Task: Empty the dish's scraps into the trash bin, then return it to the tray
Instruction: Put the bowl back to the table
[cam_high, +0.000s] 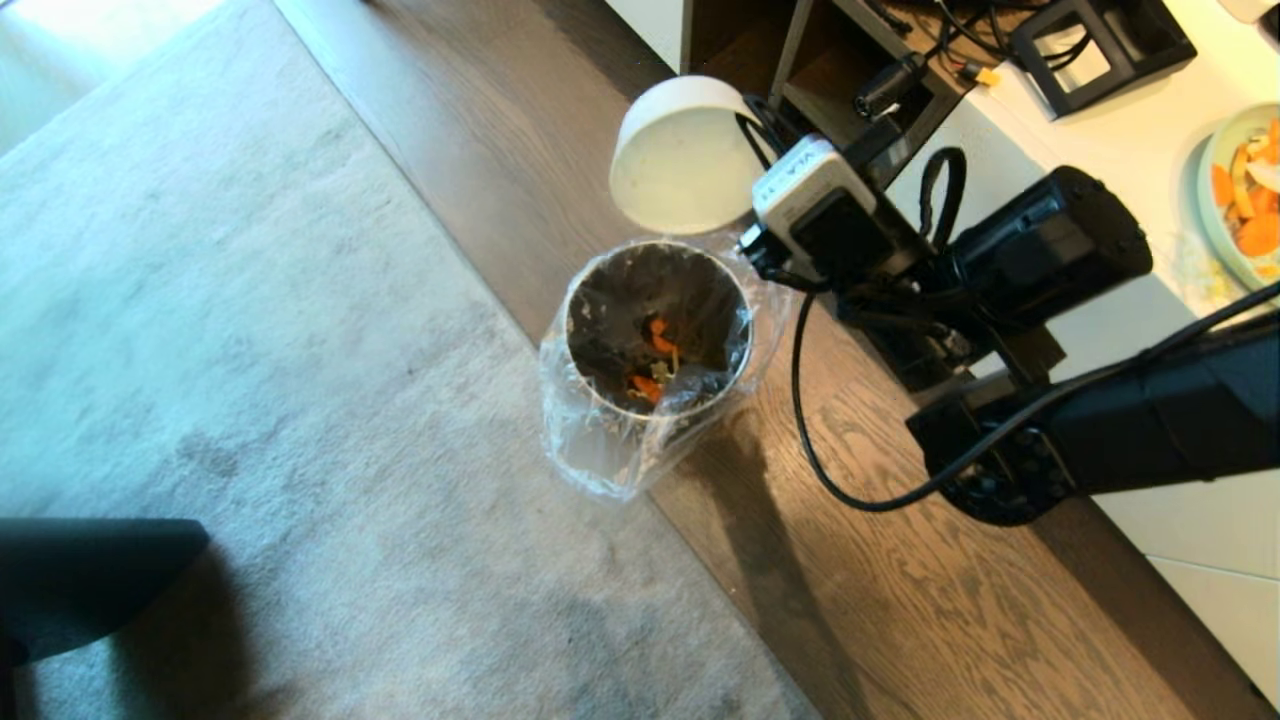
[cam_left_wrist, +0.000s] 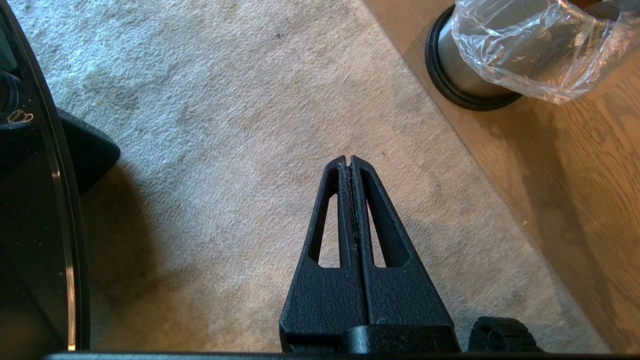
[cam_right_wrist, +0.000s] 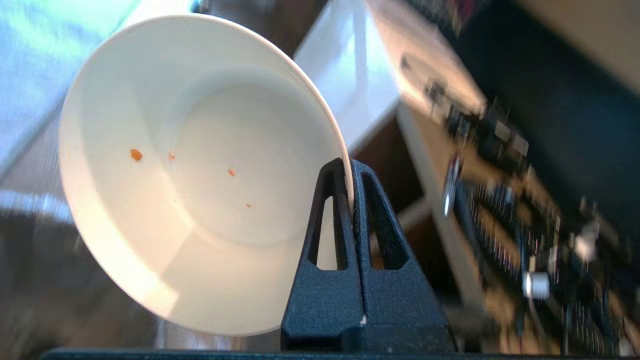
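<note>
The white dish (cam_high: 680, 155) hangs tipped on its side just above the far rim of the trash bin (cam_high: 655, 330). My right gripper (cam_right_wrist: 348, 167) is shut on the dish's rim (cam_right_wrist: 345, 165). Inside, the dish (cam_right_wrist: 200, 175) holds only a few tiny orange specks (cam_right_wrist: 135, 154). Orange and pale scraps (cam_high: 652, 365) lie at the bottom of the lined bin. The bin's black base and crinkled liner (cam_left_wrist: 520, 50) also show in the left wrist view. My left gripper (cam_left_wrist: 348, 159) hangs shut and empty over the carpet. The tray is out of view.
The bin stands on the wood floor at the edge of a grey carpet (cam_high: 250, 350). A white counter (cam_high: 1130, 140) at the right carries a pale green plate (cam_high: 1245, 200) of orange pieces. Dark shelving with cables (cam_high: 850, 70) sits behind the dish. A round black tabletop edge (cam_left_wrist: 35, 225) is beside the left gripper.
</note>
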